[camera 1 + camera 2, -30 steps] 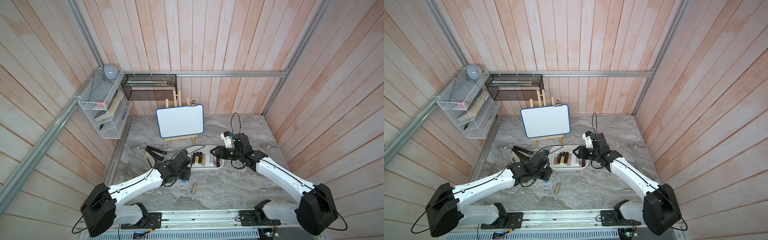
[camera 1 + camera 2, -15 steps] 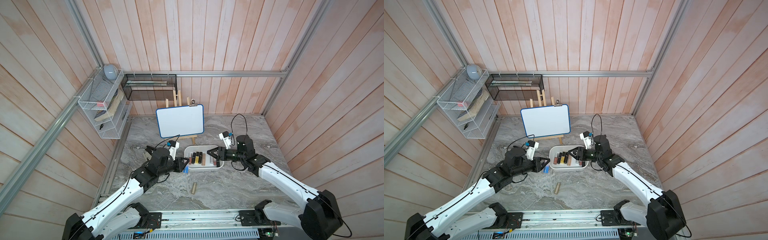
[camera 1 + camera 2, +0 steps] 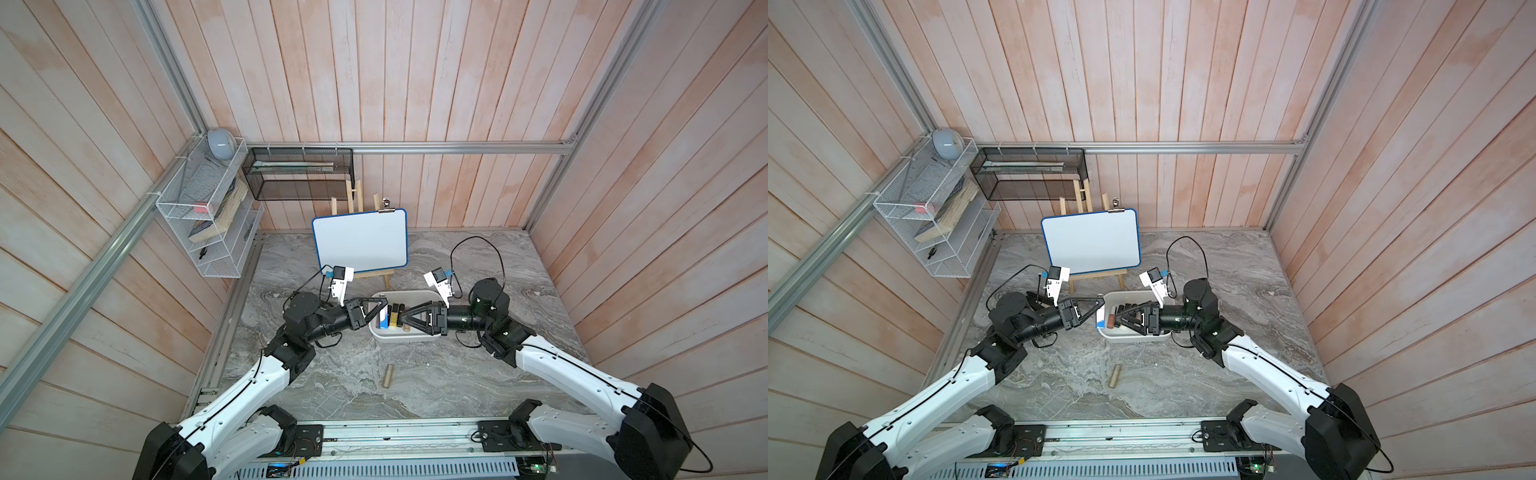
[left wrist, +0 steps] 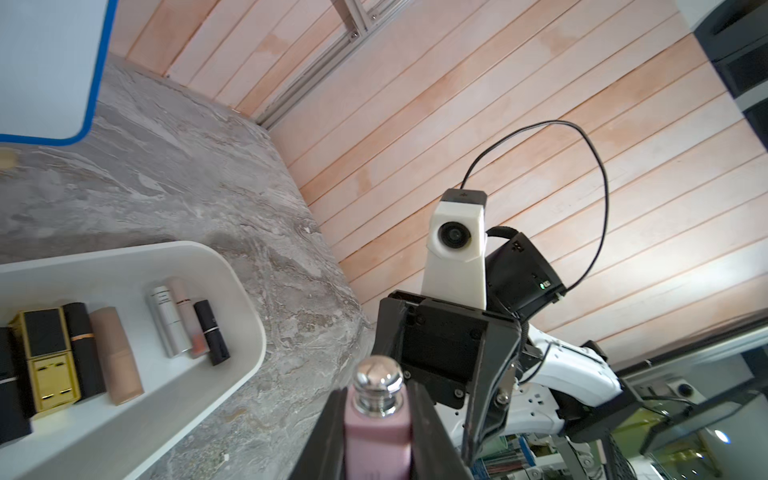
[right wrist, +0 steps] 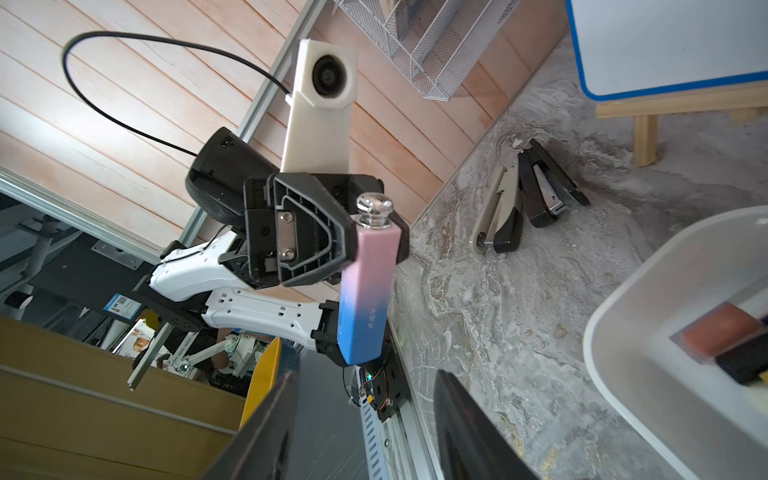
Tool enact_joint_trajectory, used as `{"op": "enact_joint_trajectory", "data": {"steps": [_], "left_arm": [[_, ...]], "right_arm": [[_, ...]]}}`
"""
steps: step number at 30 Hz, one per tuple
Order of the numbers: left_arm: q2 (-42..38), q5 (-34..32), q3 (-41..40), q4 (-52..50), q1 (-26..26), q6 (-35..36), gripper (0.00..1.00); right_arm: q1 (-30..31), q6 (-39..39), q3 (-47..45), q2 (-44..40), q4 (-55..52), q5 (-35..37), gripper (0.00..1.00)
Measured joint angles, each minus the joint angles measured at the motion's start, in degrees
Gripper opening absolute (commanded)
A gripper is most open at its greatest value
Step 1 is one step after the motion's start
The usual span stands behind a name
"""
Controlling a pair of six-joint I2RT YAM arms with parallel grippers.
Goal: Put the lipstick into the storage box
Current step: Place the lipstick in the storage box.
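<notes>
Right wrist view alone: whole pink-to-blue lipstick (image 5: 368, 286) pinched between left fingers (image 5: 316, 232); right fingers (image 5: 266, 434) spread.

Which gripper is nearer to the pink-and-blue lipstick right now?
Left. The left gripper is shut on the pink-and-blue lipstick just below its silver cap. The right gripper faces it from the storage box side, jaws open, not touching it.

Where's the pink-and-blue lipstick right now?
The lipstick hangs cap-up in the left gripper, at the storage box's left end; the right wrist view shows it best.
</notes>
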Motion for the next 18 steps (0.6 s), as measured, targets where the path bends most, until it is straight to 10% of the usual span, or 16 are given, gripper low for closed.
{"op": "enact_joint_trajectory", "data": {"steps": [18], "left_arm": [[0.2,4.7,-1.7,11.3,0.0,-6.0,0.22]], "right_arm": [[5.0,1.4,3.7,4.7,4.3,-0.3,0.56]]}}
